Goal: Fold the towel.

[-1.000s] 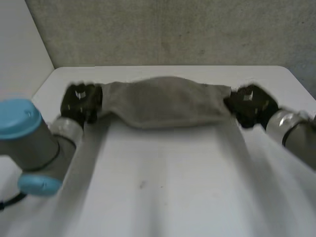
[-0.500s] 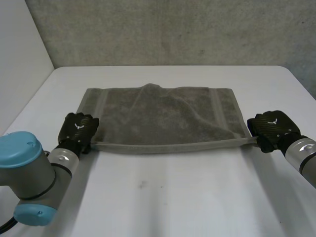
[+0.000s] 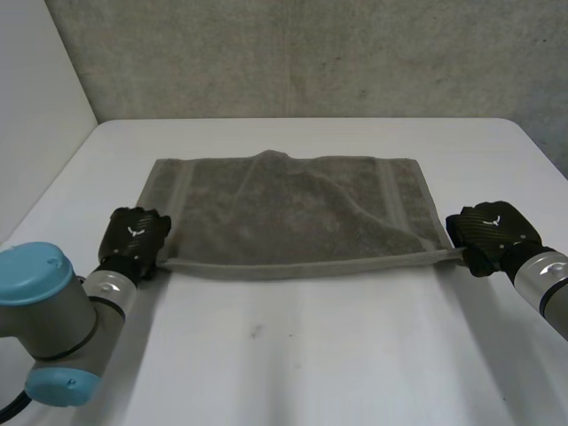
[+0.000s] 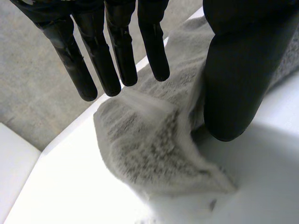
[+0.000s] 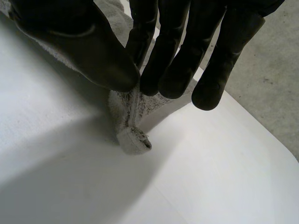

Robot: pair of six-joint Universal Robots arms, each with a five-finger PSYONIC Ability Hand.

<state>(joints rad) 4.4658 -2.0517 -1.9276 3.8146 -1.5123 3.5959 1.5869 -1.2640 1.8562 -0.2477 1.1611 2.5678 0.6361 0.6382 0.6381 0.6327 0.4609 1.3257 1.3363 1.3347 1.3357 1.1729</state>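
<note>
Flat towel (image 3: 293,209) unmoved on table (image 3: 311,355); left robot hand (image 3: 133,235) spread, eased back at its corner; right robot hand (image 3: 493,232) still pinches corner.

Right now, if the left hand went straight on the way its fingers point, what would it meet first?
Most likely the towel: its near left corner lies bunched just ahead of the straight fingertips of the left hand. How high they hang above it is unclear, so they might skim over it.

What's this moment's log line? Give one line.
towel: spread on table | left hand: open at near corner | right hand: pinching near corner
</note>
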